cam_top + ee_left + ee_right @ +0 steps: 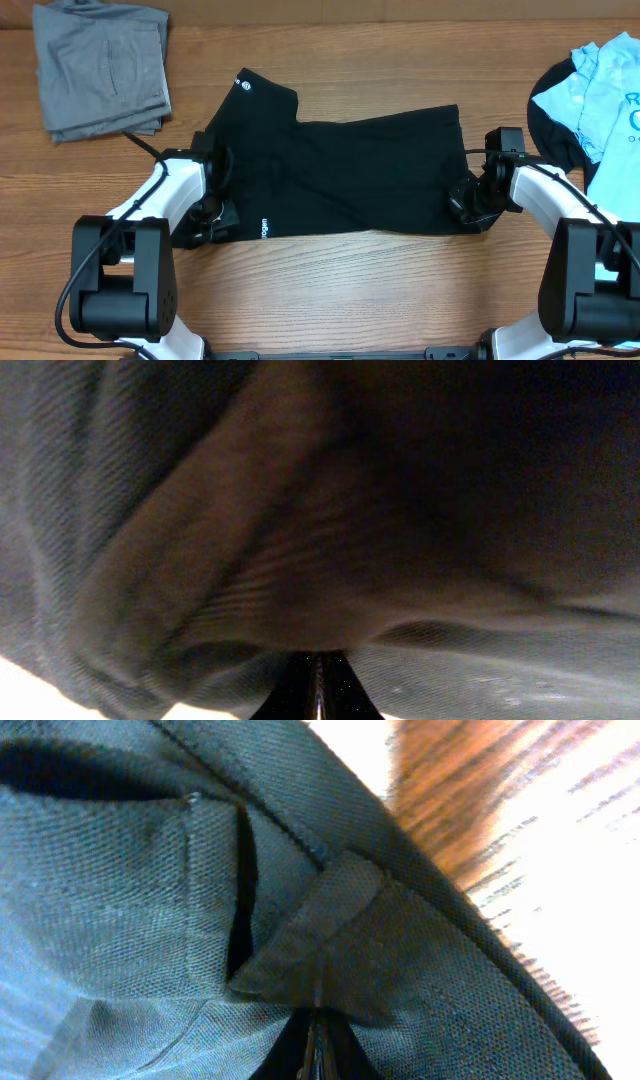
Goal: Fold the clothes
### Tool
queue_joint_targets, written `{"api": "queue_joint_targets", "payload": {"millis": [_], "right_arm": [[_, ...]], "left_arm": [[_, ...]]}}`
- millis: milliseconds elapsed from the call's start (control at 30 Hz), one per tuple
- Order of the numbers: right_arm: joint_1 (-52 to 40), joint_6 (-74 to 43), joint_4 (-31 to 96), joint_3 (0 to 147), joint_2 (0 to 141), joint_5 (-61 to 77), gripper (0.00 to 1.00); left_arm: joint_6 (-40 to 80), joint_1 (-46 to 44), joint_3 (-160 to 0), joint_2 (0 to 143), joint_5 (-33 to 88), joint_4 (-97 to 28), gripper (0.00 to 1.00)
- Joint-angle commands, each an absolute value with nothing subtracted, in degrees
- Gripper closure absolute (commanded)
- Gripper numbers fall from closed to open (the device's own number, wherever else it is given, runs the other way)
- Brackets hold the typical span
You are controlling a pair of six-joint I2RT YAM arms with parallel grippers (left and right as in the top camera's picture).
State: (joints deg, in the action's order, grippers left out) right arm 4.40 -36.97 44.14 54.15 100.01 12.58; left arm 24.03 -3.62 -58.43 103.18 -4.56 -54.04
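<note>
The black shirt (pixel 340 175) lies spread across the middle of the wooden table, with small white logo marks near its upper left corner and lower left edge. My left gripper (pixel 212 212) is shut on the shirt's left edge; the left wrist view is filled with its dark fabric (pixel 330 510) above the closed jaws (pixel 318 685). My right gripper (pixel 468 205) is shut on the shirt's right edge; the right wrist view shows a folded hem corner (pixel 330 940) pinched in the jaws (pixel 318 1040). Grey trousers (pixel 100 68) lie folded at the back left. A light blue T-shirt (pixel 605 85) lies at the back right.
The blue T-shirt rests on another dark garment (pixel 550 125) at the right edge. Both arm bases (pixel 120 275) stand at the table's front corners. Bare wood table (pixel 350 290) shows in front of the shirt.
</note>
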Motion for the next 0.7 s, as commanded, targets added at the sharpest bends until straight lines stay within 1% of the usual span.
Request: {"api": "queue_joint_targets", "payload": {"millis": [0, 267, 367, 667], "right_arm": [[4.58, -42.3, 46.15, 53.45, 100.86, 5.06, 0.96], [4.58, -44.31, 49.95, 53.45, 96.25, 2.57, 0.96], [4.58, -46.15, 51.83, 53.45, 94.37, -1.17, 0.96], [4.58, -48.25, 55.72, 53.45, 88.29, -3.75, 0.96]], "left_arm": [[26.3, -2.74, -56.73, 103.24, -5.74, -56.45, 0.96], [30.48, -2.76, -56.73, 101.1, -6.04, -61.1, 0.96], [30.52, -2.74, -56.73, 98.83, -5.93, -61.34, 0.96], [30.87, -3.07, -56.73, 86.5, -5.96, -65.65, 0.96]]}}
